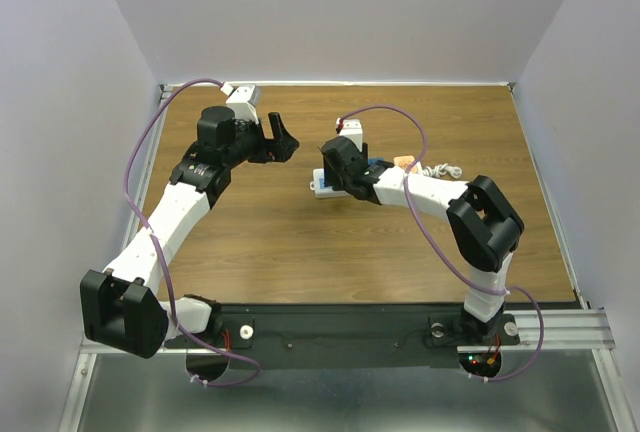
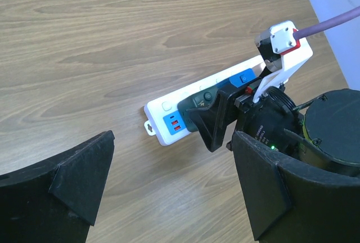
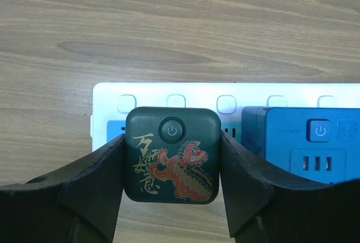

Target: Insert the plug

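Note:
My right gripper (image 3: 172, 167) is shut on a dark green square plug (image 3: 172, 154) with a power button and a red-and-gold dragon print. It holds the plug over the left end of the white power strip (image 3: 169, 94); I cannot tell whether the plug is seated. A blue plug block (image 3: 301, 142) sits in the strip just to its right. In the top view the right gripper (image 1: 345, 167) is over the strip (image 1: 322, 185) at mid-table. My left gripper (image 1: 283, 137) is open and empty, left of the strip. Its view shows the strip (image 2: 166, 113) and green plug (image 2: 201, 103).
An orange item (image 1: 403, 163) and a coiled white cable (image 1: 440, 169) lie right of the strip. Purple cables loop over both arms. White walls close in the wooden table (image 1: 300, 252) on three sides.

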